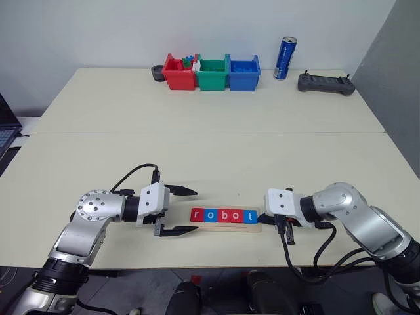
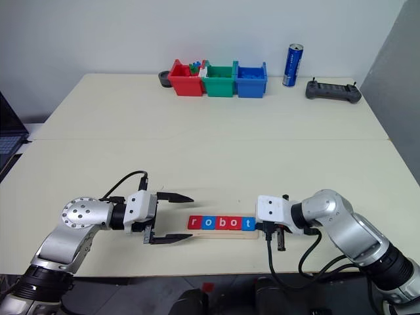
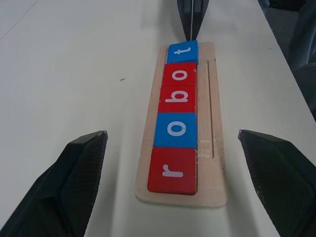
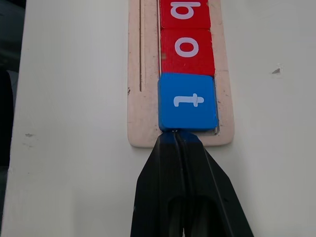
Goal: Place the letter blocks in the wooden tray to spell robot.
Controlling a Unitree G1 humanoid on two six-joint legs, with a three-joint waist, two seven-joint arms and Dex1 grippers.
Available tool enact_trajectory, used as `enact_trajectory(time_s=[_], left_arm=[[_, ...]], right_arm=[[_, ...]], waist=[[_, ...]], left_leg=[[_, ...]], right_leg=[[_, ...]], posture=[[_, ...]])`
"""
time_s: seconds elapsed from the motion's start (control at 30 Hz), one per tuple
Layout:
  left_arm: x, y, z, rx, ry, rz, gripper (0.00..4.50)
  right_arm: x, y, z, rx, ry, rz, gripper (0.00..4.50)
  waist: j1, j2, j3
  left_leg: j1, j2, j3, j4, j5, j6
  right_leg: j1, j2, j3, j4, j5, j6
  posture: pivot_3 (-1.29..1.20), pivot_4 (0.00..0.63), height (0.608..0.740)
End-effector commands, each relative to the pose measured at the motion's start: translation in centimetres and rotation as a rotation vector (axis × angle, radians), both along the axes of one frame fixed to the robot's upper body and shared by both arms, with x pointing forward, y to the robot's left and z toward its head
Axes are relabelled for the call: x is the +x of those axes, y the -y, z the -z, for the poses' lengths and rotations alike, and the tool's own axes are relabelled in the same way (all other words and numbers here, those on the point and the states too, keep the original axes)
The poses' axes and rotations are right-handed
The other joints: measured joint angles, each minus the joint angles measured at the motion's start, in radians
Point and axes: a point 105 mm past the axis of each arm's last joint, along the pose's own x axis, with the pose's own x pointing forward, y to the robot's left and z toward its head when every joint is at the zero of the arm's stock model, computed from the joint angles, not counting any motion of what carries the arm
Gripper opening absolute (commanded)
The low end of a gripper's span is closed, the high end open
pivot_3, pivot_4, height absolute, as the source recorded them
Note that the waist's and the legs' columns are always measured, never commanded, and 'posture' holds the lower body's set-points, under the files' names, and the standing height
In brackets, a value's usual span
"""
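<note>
On the wooden tray (image 3: 213, 123), red and blue letter blocks (image 3: 177, 98) spell robot; left end effector (image 1: 178, 211) gapes, right end effector (image 4: 176, 136) closed.

From my seat at the controls, the two head eyes look forward and down over the table (image 1: 216, 131) from nearly one spot, sharing the whole tabletop. My left wrist camera sits low and close, looking along the wooden tray (image 3: 213, 173) from its r end; the right wrist camera faces back from the t end, sharing that tray.
</note>
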Motion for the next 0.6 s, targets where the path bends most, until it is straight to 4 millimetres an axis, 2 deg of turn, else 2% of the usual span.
enact_trajectory(time_s=[0.03, 0.17, 0.37, 0.6], left_arm=[[-0.2, 0.6, -0.6, -0.015, 0.032, 0.017, 4.50], [-0.3, 0.6, -0.7, -0.015, 0.032, 0.015, 4.50], [-0.3, 0.6, -0.7, -0.015, 0.030, 0.016, 4.50], [-0.2, 0.3, -0.4, -0.013, 0.028, 0.016, 4.50]], right_arm=[[0.3, -0.2, -0.6, 0.018, 0.045, -0.005, 0.05], [-0.3, 0.6, -1.3, 0.000, 0.029, -0.019, 0.05], [-2.2, -0.8, -1.9, 0.046, -0.046, -0.086, 0.05], [-0.9, -1.9, -0.9, 0.067, -0.001, -0.032, 0.05]], waist=[[0.000, 0.000, 0.000], [0.000, 0.000, 0.000], [-0.001, 0.000, 0.000], [0.000, 0.000, 0.000]], left_leg=[[0.000, 0.000, 0.000, 0.000, 0.000, 0.000], [0.000, 0.000, 0.000, 0.000, 0.000, 0.000], [0.000, 0.000, 0.000, 0.000, 0.000, 0.000], [0.000, 0.000, 0.000, 0.000, 0.000, 0.000]], right_leg=[[0.000, 0.000, 0.000, 0.000, 0.000, 0.000], [0.000, 0.000, 0.000, 0.000, 0.000, 0.000], [0.000, 0.000, 0.000, 0.000, 0.000, 0.000], [0.000, 0.000, 0.000, 0.000, 0.000, 0.000]], posture=[[0.00, 0.150, 0.740], [0.00, 0.150, 0.740], [0.00, 0.150, 0.740], [0.00, 0.150, 0.740]])
